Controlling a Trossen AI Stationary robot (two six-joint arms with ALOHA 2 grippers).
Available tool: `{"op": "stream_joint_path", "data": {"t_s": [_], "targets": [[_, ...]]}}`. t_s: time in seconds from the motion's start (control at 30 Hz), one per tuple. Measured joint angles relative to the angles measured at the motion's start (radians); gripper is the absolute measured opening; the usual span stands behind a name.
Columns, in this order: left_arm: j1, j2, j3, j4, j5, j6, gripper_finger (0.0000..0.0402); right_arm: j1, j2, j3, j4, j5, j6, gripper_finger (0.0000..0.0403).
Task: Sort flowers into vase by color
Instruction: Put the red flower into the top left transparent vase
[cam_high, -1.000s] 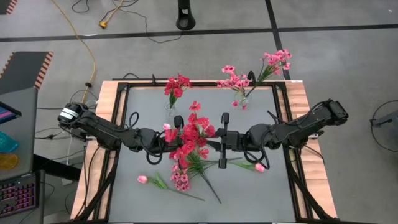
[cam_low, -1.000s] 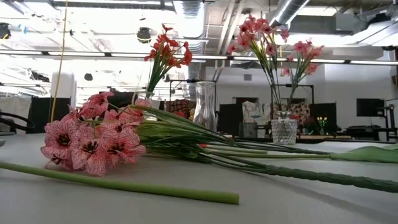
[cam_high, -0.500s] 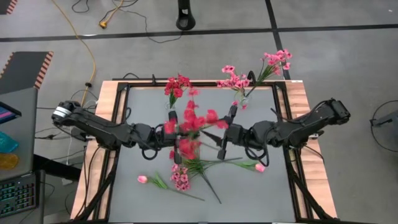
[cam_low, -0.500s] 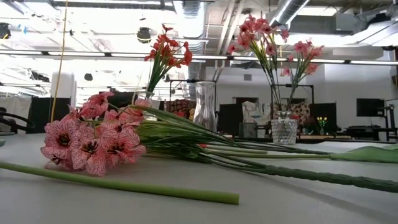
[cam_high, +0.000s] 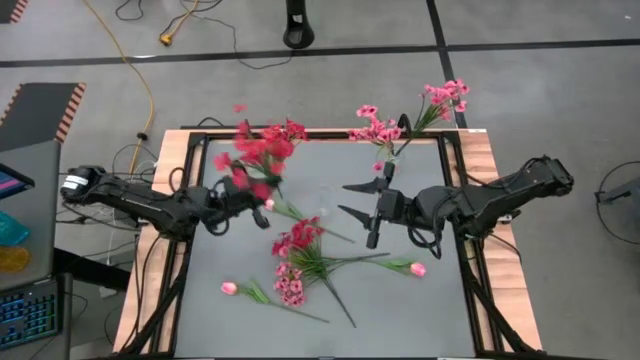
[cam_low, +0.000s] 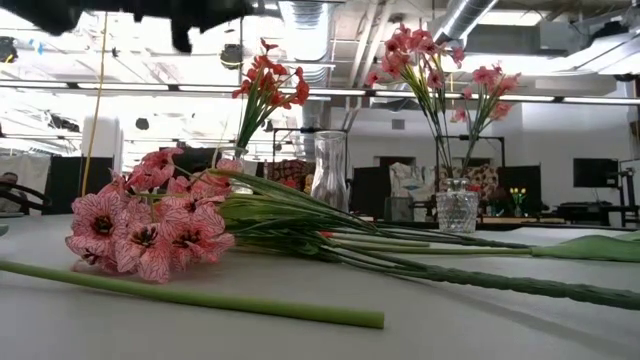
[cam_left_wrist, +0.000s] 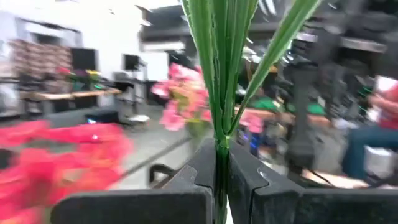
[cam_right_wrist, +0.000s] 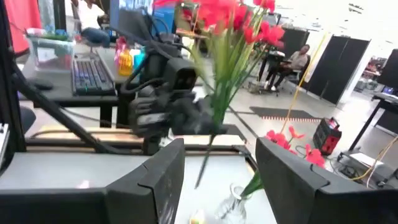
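My left gripper (cam_high: 243, 197) is shut on a red flower sprig (cam_high: 250, 158), which hangs in the air over the table's left half. In the right wrist view the sprig's blossoms (cam_right_wrist: 233, 18) stand above my left gripper (cam_right_wrist: 186, 118). My right gripper (cam_high: 345, 198) is open near the table's middle, with nothing between its fingers (cam_right_wrist: 158, 180). A pile of red, pink and bud flowers (cam_high: 300, 250) lies on the table. One vase holds red flowers (cam_low: 265, 85), and a cut-glass vase (cam_low: 457, 210) holds pink ones. My left gripper pinches the red sprig's green stem (cam_left_wrist: 221, 163) between its two fingers, just below where the leaves fan out. The fingers come about level from the table's left and lie across the stem. The sprig is lifted clear and tilted, and its bare stem end (cam_right_wrist: 200, 174) hangs below the fingers.
An empty glass vase (cam_low: 330, 170) stands between the two filled ones at the far side. A pale bud (cam_high: 228, 288) lies near the front left and another (cam_high: 418, 268) at the right. A raised dark frame (cam_high: 195, 150) edges the table.
My right gripper has opened, let go of the red sprig and drawn back a little toward the table's right edge. My left gripper has carried the sprig from the table's middle toward the left and far edges. The sprig has stayed clear of the table.
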Motion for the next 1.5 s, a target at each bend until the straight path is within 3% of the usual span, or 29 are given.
{"op": "stream_joint_path", "data": {"t_s": [0.17,0.47,1.03,1.5], "targets": [[0.130,-0.066,-0.102,0.030,-0.001,-0.026,0.0000,-0.012,0.017,0.000,-0.004,-0.005,0.000,0.0224],[0.304,-0.040,-0.110,0.018,0.077,-0.084,0.0000,-0.017,0.032,0.000,-0.056,-0.009,0.018,0.0224],[0.395,0.118,-0.110,0.025,0.069,-0.061,0.0002,-0.019,0.035,0.000,-0.074,-0.010,0.025,0.0224],[0.394,0.130,-0.110,0.015,0.067,-0.171,0.0047,-0.019,0.035,0.000,-0.072,-0.010,0.025,0.0224]]}}
